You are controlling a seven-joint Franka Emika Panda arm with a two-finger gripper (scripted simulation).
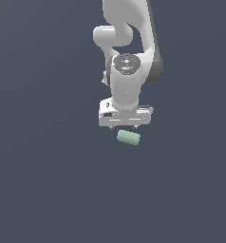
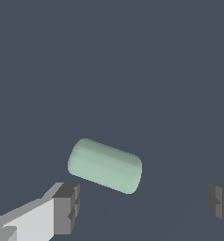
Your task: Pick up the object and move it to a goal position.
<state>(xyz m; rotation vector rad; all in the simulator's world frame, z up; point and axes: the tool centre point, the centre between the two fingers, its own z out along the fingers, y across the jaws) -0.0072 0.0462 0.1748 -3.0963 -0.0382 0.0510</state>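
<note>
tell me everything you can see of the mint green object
The object is a short pale mint-green cylinder with rounded ends, matte and plain. It lies on its side on the dark grey surface, tilted askew to the gripper. The open fingers stand wide of it; nothing touches it. In the exterior view it sits just below the gripper.

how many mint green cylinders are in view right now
1. The mint-green cylinder lies on its side on the dark surface just past the open gripper, not between its fingers. The arm may hide a little of the floor.
</note>
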